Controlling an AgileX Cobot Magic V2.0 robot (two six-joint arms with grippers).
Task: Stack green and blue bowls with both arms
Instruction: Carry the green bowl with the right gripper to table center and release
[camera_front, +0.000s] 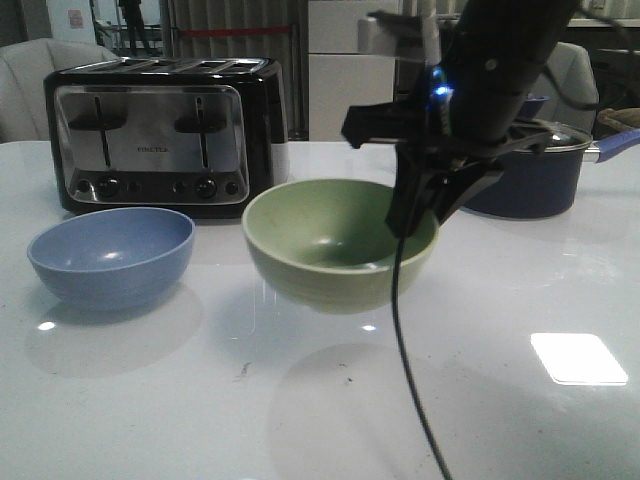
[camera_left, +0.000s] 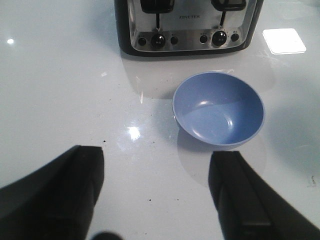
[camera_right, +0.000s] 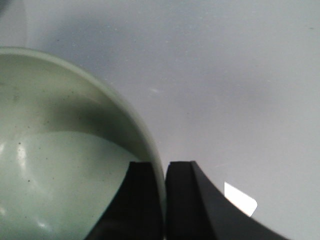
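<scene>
The green bowl (camera_front: 335, 245) hangs a little above the white table, held by its right rim. My right gripper (camera_front: 415, 215) is shut on that rim; in the right wrist view the two black fingers (camera_right: 145, 200) pinch the bowl's wall (camera_right: 75, 165), one inside, one outside. The blue bowl (camera_front: 111, 254) stands upright on the table at the left, in front of the toaster. In the left wrist view my left gripper (camera_left: 157, 195) is open and empty above the table, with the blue bowl (camera_left: 218, 108) just beyond its right finger. The left arm does not show in the front view.
A black and chrome toaster (camera_front: 168, 135) stands at the back left, also in the left wrist view (camera_left: 187, 25). A dark navy pot with a glass lid (camera_front: 535, 170) stands behind the right arm. A black cable (camera_front: 405, 350) hangs from the right arm.
</scene>
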